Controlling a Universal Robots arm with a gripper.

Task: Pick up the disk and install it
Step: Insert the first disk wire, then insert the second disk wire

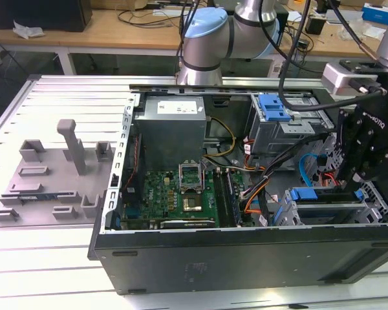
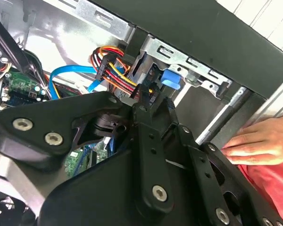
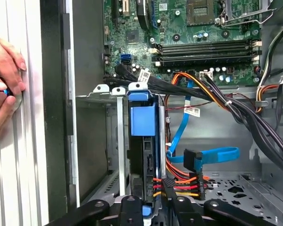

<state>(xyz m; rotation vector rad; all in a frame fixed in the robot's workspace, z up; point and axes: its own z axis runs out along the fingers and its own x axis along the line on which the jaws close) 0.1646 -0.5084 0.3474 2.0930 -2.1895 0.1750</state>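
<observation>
Fingers: the gripper (image 3: 153, 207) hangs low inside the open case, its black links closed in around the near end of the disk (image 3: 144, 141); whether the fingers actually clamp it cannot be told, as the tips are hidden behind the links.
Gripper, other views: in the exterior view it is the black assembly (image 1: 365, 145) over the case's corner at that view's right; in the second wrist view its links (image 2: 146, 155) cover the foreground.
Disk: it stands on edge in a slot of the metal bay (image 3: 114, 92), its blue carrier tab facing the motherboard, directly ahead of the gripper in the first wrist view.
Cables: a red, orange and yellow bundle (image 3: 179, 186) ends in a black plug touching the gripper's links; a blue flat cable (image 3: 212, 155) loops just beside the disk.
Edges: the bay's slot wall runs close along one face of the disk, and the case wall (image 3: 54, 108) stands beyond it.
Open room: a bare perforated floor (image 3: 245, 188) lies on the cable side; the motherboard (image 3: 203, 37) is well apart from the gripper.
Hand: a person's hand (image 3: 4, 80) rests on the ribbed table outside the case wall.
</observation>
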